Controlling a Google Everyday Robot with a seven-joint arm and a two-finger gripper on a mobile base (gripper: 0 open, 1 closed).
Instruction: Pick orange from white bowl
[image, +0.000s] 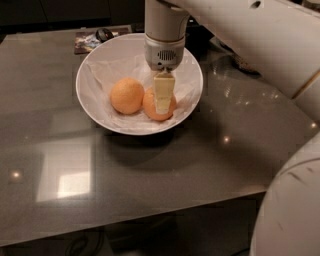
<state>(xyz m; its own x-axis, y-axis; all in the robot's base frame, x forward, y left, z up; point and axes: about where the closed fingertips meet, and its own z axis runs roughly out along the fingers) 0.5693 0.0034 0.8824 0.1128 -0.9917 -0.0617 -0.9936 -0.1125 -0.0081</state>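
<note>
The white bowl (80, 95), lined with crumpled white paper, stands on the far middle of the grey table (150, 175). Two oranges lie in it side by side. The deeper-orange orange (149, 106) is on the right, and a paler, smoother orange (127, 95) is on the left, touching it. My gripper (163, 102) comes down from above into the bowl, right at the deeper orange. Its cream-coloured end covers the middle of that fruit. The orange's middle is hidden behind the gripper.
A small flat packet with a dark round object (95, 37) lies just behind the bowl at the table's far edge. My white arm (260, 45) crosses the upper right, and my white base (290, 210) fills the lower right corner.
</note>
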